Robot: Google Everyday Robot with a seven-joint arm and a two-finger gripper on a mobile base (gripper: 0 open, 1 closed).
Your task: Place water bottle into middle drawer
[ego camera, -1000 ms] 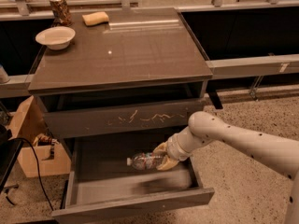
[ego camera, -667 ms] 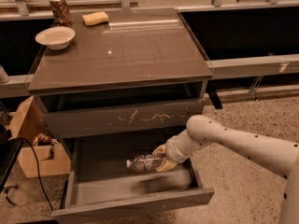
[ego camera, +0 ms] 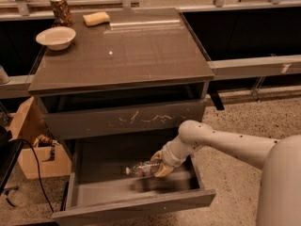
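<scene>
Height is your concern: the middle drawer stands pulled out, and the water bottle lies on its side over the grey floor, cap pointing left, seemingly just clear of it. Lower it until it rests before you release, so it cannot roll. Your hand, inside the drawer, is clamped narrow around the bottle's right end.

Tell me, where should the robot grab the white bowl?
Probably by its rim, coming straight down: the bowl sits upright and open on the cabinet, so that thin edge is easy to pinch. The pincer is down in the open drawer, shut on the bottle.
</scene>
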